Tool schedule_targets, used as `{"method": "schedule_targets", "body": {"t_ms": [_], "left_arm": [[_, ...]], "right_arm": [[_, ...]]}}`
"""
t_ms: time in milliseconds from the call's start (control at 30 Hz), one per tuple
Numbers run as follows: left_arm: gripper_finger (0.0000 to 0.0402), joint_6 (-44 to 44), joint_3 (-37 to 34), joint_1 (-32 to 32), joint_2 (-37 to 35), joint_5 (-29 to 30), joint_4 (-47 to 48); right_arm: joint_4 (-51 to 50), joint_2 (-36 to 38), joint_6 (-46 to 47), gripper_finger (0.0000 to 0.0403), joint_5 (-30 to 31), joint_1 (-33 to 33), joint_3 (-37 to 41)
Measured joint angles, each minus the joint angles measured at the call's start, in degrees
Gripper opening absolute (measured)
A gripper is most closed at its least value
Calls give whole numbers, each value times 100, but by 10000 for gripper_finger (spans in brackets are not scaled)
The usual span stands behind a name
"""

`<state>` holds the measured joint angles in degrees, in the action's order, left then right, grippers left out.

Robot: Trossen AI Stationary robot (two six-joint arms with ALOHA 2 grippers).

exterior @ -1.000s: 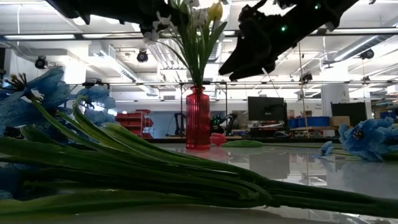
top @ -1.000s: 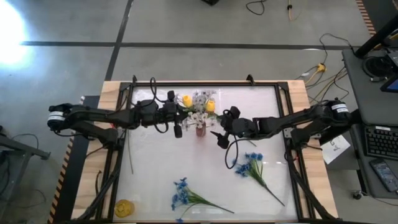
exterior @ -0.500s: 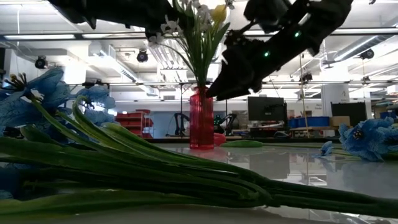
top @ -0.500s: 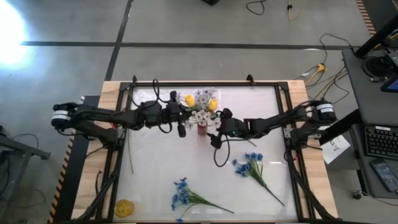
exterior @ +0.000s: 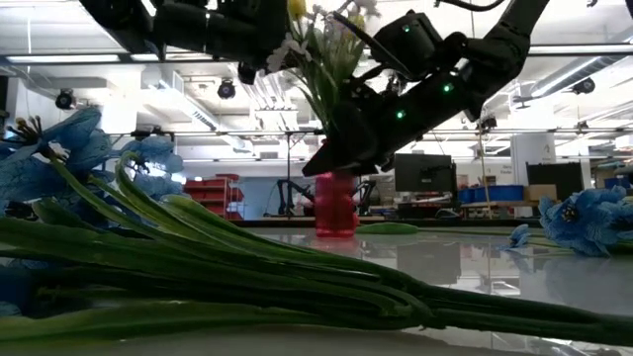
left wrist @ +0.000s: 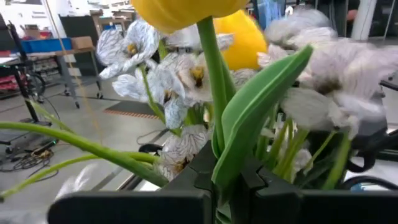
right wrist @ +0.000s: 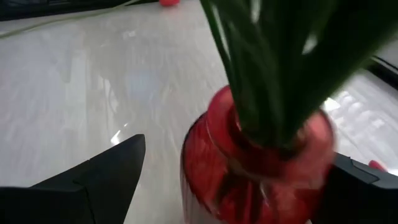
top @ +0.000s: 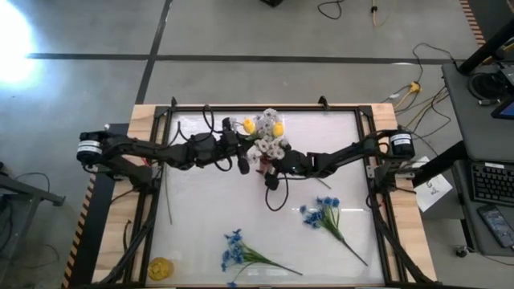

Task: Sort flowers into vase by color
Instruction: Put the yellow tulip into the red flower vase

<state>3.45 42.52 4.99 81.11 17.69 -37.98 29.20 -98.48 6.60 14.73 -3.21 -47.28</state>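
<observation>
**Both arms at the red vase, mid-bench**

The bench is a glossy white sheet in a pale wooden frame, smooth enough to mirror the ceiling lights in the low view. The two dark jointed arms reach in from either side and meet near its far middle.

The vase is ribbed, translucent red, narrow at the neck and bulging below. It stands between the spread jaws of the right gripper, whose dark wedge-shaped fingers flank its body on both sides; whether they touch it cannot be told. A bunch of flowers rises from its neck: thick green stems, white speckled papery blossoms and smooth yellow tulips.

The left gripper sits just beside the bunch at blossom height, its jaws pressed together on a tulip stem with a broad green leaf.

Two blue sprays lie loose on the nearer half of the bench, well apart from the vase: one toward the right, one near the front edge, its long green stems filling the low view's foreground. A small yellow object rests on the front left corner of the white sheet
</observation>
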Motion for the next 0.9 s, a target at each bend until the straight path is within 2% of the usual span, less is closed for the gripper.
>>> {"method": "schedule_targets", "body": {"t_ms": [100,200,533,667,900], "left_arm": [[1,-171,0,-2,71,-9,-19],[20,-250,3,0,129,-35,-15],[146,-224,-2,0,220,-70,179],[181,-252,-7,0,-74,-76,492],[218,-474,-7,0,-701,-94,1213]], "right_arm": [[0,-38,25,361,-16,-4,-8],[-16,-43,40,361,-16,-11,-8],[-14,-43,25,361,9,-19,-8],[-14,-43,25,361,10,-19,-8],[-14,-38,25,361,25,-19,-8]]}}
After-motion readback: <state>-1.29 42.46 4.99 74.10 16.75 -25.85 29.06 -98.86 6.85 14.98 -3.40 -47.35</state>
